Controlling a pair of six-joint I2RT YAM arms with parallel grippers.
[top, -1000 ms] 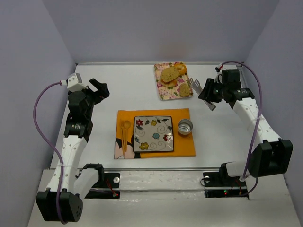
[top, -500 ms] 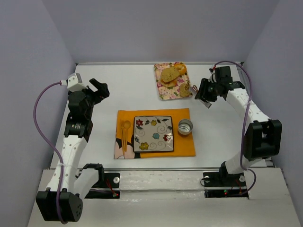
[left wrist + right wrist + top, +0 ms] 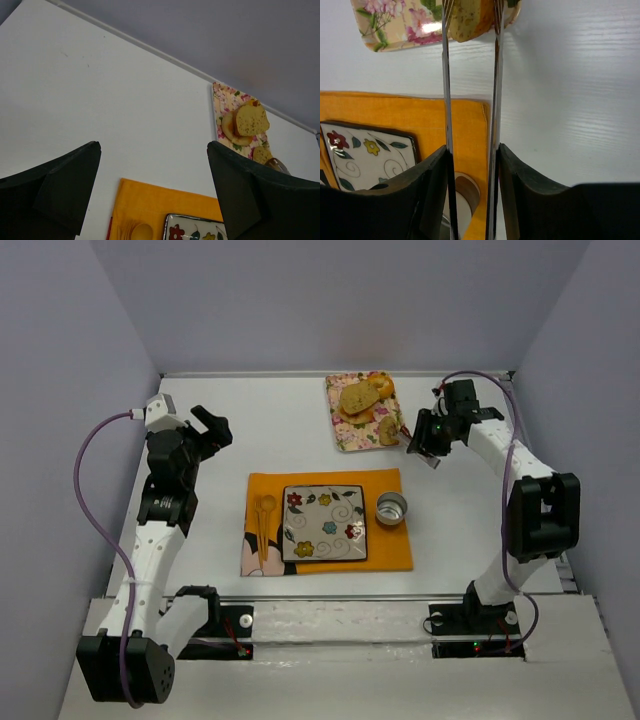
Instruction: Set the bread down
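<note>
Tan speckled bread [image 3: 470, 20] sits at the near right corner of the floral tray [image 3: 395, 25], between the tips of thin metal tongs [image 3: 496, 90]. The right hand [image 3: 472, 160] is clenched on the tongs' two blades. The left hand [image 3: 152, 190] hangs released, fingers spread wide, well apart above the white surface [image 3: 100, 110].

On the mat [image 3: 392, 552] lies the plate [image 3: 325, 523], with the spoon [image 3: 264, 510] left of it and the cup [image 3: 391, 508] right. Behind, the bread [image 3: 389, 430] lies on the tray [image 3: 347, 439].
</note>
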